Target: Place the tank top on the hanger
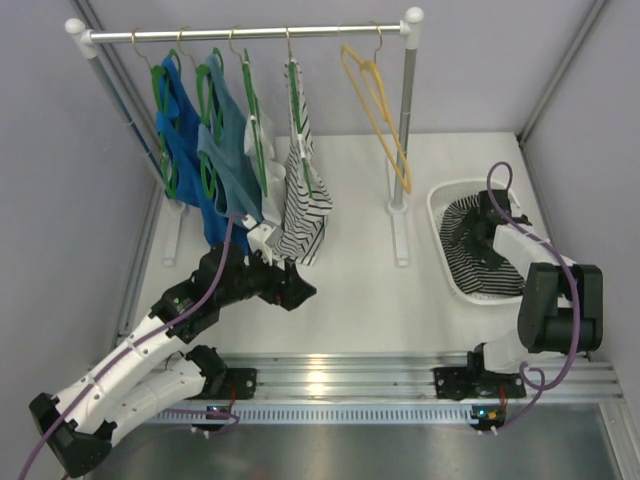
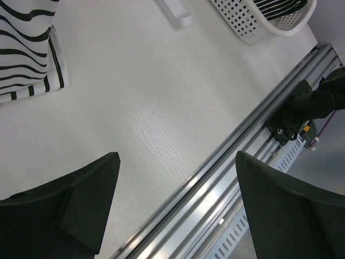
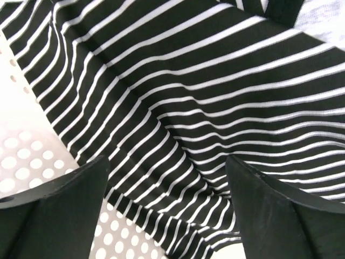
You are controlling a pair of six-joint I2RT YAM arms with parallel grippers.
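Observation:
The tank top (image 1: pixel 478 258), dark with narrow white stripes, lies bunched in the white perforated basket (image 1: pixel 440 215) at the right. My right gripper (image 1: pixel 482 228) reaches down into the basket. In the right wrist view it (image 3: pixel 167 162) stands open, its fingers wide apart on either side of a fold of the tank top (image 3: pixel 188 81). The yellow-orange hanger (image 1: pixel 378 110) hangs bare on the rail, to the right of the other garments. My left gripper (image 1: pixel 298 290) hovers open over the table left of centre, with nothing between its fingers (image 2: pixel 178 155).
On the rail (image 1: pixel 250 32) hang blue tops (image 1: pixel 205 150) on green hangers and a paler striped top (image 1: pixel 305 200), whose hem shows in the left wrist view (image 2: pixel 27 59). The rack's right post (image 1: pixel 405 120) stands between hanger and basket (image 2: pixel 253 27). An aluminium rail (image 1: pixel 400 372) runs along the near edge.

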